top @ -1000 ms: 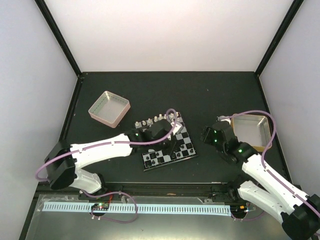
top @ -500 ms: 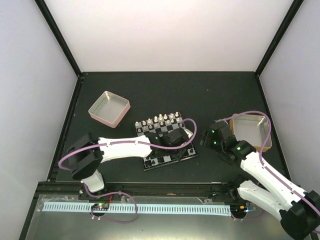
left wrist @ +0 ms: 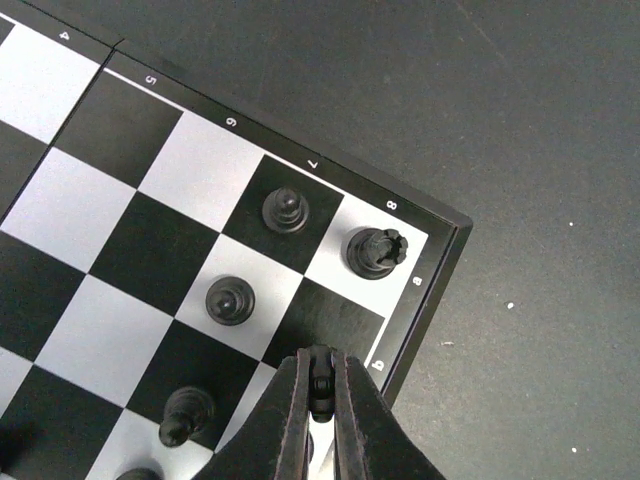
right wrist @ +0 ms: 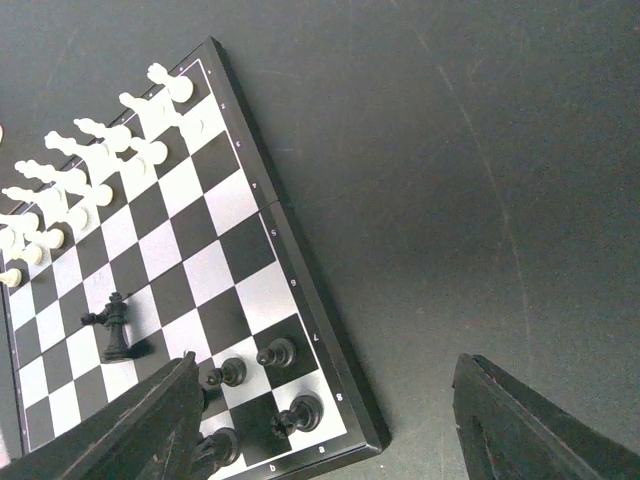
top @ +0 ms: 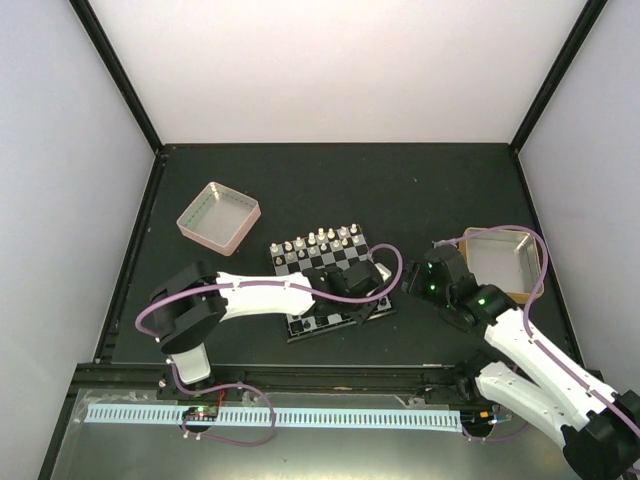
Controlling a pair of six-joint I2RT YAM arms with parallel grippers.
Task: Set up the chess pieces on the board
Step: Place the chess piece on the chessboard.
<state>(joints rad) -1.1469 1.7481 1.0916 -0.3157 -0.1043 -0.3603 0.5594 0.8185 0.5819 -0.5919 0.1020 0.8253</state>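
1. Pink-sided tray point(top: 218, 215) sits at the far left of the dark surface point(top: 420, 190), well apart from the board.
2. Left arm stretches from the near left across the near half of the board. Its left hand point(left wrist: 320, 388) is closed to a narrow pinch, and a small black piece point(left wrist: 320, 375) appears caught between the fingertips. The hand hangs over the near right part of the board, close to its right rim.
3. Board point(top: 310, 322) lies mid-surface, turned slightly. White pieces point(top: 320, 240) stand in two rows along its far edge.
4. Black pieces cluster at the near right corner of the board. A rook point(left wrist: 375, 252) stands on the pale corner square. A pawn point(left wrist: 285, 210) occupies the dark square just beside it. A second pawn point(left wrist: 230, 300) stands on a pale square one step diagonally inward. Another black piece point(left wrist: 185, 415) stands nearer the left hand's fingers.
5. One taller black piece point(right wrist: 115, 325) stands alone farther in, between the black cluster and the white rows.
6. Right hand point(right wrist: 325, 365) is spread wide with nothing between its fingers. It hovers just beyond the board's right rim, not touching it.
7. Tan-sided tray point(top: 520, 240) sits at the far right, beside the right arm and apart from the board.
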